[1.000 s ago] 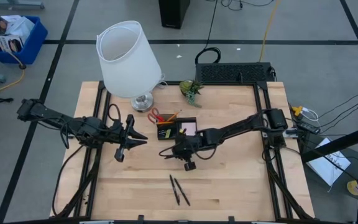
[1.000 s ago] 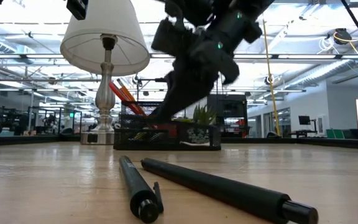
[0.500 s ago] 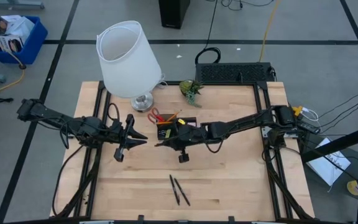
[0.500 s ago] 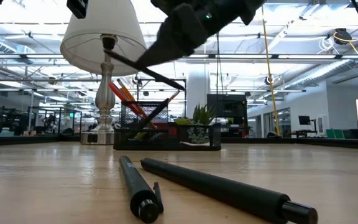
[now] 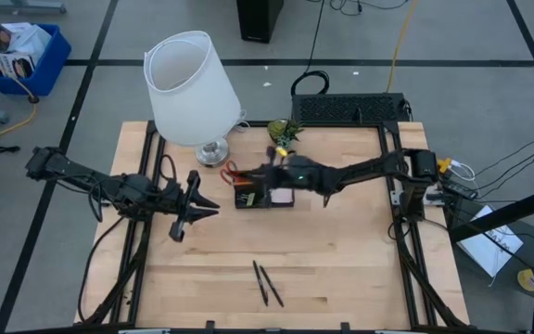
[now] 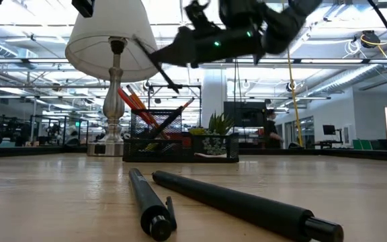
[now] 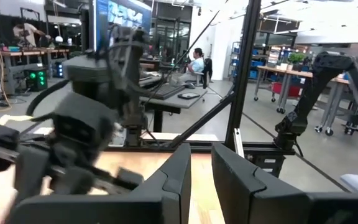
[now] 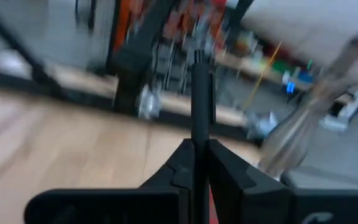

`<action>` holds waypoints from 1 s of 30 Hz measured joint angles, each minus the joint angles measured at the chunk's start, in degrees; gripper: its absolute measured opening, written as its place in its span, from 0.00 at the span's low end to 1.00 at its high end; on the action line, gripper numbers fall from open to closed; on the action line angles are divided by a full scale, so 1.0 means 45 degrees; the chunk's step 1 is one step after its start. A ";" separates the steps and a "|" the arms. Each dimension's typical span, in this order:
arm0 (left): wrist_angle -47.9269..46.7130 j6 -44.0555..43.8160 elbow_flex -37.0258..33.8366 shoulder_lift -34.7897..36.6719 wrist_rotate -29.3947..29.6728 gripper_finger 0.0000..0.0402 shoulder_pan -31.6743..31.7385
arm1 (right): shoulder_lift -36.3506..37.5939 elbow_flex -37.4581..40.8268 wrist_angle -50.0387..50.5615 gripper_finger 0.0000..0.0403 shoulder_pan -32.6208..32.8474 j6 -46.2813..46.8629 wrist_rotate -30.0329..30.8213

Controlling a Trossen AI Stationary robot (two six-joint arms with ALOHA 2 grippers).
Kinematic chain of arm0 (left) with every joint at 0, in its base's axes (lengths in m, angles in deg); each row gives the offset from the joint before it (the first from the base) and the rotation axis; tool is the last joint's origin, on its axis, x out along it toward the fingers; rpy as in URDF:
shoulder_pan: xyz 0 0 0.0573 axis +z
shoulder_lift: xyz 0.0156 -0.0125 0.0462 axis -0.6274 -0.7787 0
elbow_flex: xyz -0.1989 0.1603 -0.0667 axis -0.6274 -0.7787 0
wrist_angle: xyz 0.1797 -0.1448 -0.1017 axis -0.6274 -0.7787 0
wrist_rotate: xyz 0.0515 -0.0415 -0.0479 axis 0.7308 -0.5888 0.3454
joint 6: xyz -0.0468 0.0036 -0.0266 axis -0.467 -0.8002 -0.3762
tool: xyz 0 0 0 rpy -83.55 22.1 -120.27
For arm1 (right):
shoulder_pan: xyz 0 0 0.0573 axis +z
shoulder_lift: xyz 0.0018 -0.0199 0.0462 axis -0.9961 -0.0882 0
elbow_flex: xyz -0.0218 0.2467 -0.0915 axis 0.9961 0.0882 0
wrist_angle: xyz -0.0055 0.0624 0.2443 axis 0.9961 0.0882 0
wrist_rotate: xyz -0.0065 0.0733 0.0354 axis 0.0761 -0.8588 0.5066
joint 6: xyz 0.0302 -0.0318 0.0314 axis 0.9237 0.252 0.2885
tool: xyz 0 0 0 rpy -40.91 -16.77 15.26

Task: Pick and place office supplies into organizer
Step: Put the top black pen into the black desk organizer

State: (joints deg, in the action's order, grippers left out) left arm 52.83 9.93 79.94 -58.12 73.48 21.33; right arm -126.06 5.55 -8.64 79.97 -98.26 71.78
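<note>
My right gripper (image 5: 253, 176) hangs level above the black organizer (image 5: 265, 195), shut on a black pen (image 6: 158, 64). The organizer stands at mid-table; its mesh cup (image 6: 156, 124) holds orange pencils (image 6: 132, 102) and red-handled scissors (image 5: 233, 173), and a pink sticky-note pad (image 5: 283, 196) lies in one compartment. Two more black pens (image 5: 260, 283) (image 5: 273, 286) lie flat near the table's near edge. My left gripper (image 5: 213, 207) waits left of the organizer, level, its fingers a narrow gap apart around nothing. My right gripper pinches the pen's shaft (image 8: 197, 134) between its two fingers (image 8: 225, 165), about mid-length as the low view shows it. The fingers come level from the table's right. The pen is lifted clear and tilted, one end (image 6: 178, 88) slanting down toward the mesh cup.
A white-shaded lamp (image 5: 191, 88) stands at the far left, its metal base (image 5: 213, 151) just beyond the organizer. A small green plant (image 5: 284, 133) and a black wire rack (image 5: 349, 109) sit at the far edge. Bare wood lies around the two loose pens.
My right gripper has risen and gone toward the far edge, from in front of the organizer to above it, tipping from a downward slant to level. The pen has stayed in its hold and swung with it. My left gripper has kept still.
</note>
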 joint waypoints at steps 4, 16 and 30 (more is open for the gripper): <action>0.0067 0.0213 0.0000 0.0000 0.0000 0.17 -0.0148 | -0.0135 0.1666 -0.4487 0.05 -0.0571 0.0725 -0.0670; 0.0214 0.0289 0.0000 0.0000 0.0209 0.17 -0.0133 | -0.1966 0.1831 -0.7414 0.05 -0.1033 0.1675 -0.1639; 0.0129 0.0278 0.0000 0.0005 0.0214 0.17 -0.0124 | -0.4062 0.0636 -0.8448 0.07 -0.1506 0.3033 -0.2337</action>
State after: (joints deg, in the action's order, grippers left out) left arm 53.41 11.18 79.94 -58.10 74.44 20.77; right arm -144.34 8.41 -46.66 73.19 -84.62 61.26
